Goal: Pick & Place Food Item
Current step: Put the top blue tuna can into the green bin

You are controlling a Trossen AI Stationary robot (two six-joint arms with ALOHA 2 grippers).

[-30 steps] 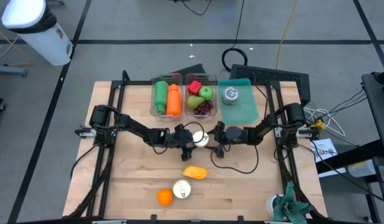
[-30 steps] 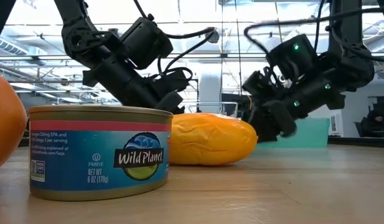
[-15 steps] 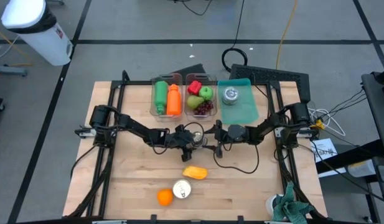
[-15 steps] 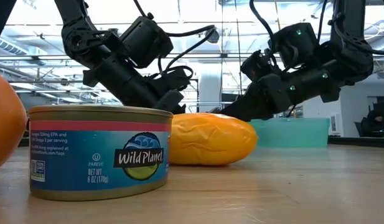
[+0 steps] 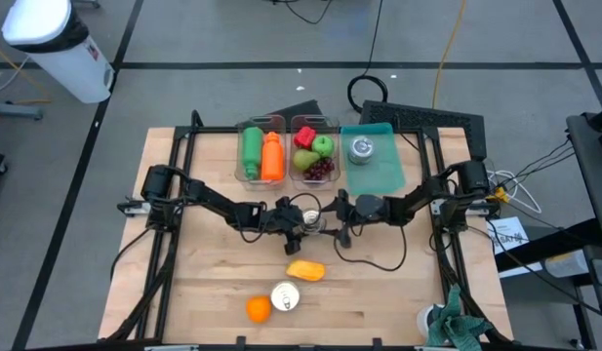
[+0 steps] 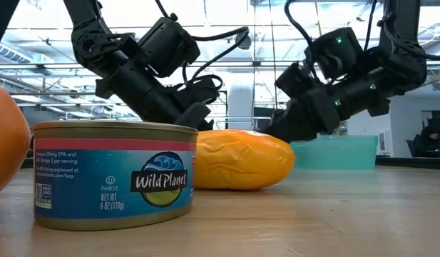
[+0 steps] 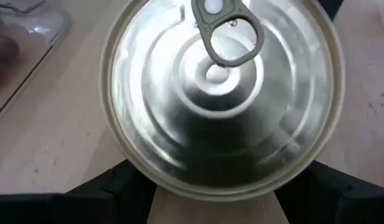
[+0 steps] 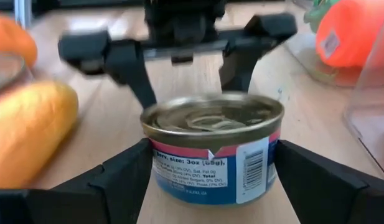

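Above the wooden table [image 5: 203, 292], both arms are seen reaching toward the centre, where the left gripper [image 5: 306, 220] and the right gripper [image 5: 327, 221] are brought together on either side of a small can [image 5: 311, 219]. A yellow food item [image 5: 305, 270], a second can [image 5: 285, 296] and an orange [image 5: 258, 309] are laid out nearer the front edge, while two clear bins [image 5: 288, 149] of produce and a teal tray [image 5: 372, 158] with a third can are set along the back.

At table height, the Wild Planet can [image 6: 114, 174] is shown large in the foreground, the yellow food item [image 6: 242, 160] just behind it and the orange [image 6: 8, 137] at the edge; both arms are angled down behind them.

From the left wrist, the small can's silver pull-tab lid [image 7: 219, 93] is seen filling the frame, flanked by the dark fingers [image 7: 111, 183], which are spread wide about it.

From the right wrist, the small can [image 8: 213, 147] is seen upright off the wood between the right gripper's parted fingers [image 8: 120, 177], with the left gripper's fingers [image 8: 126, 65] holding it up from the far side. Whether the right gripper's pair is actually pressed against the can cannot be told.
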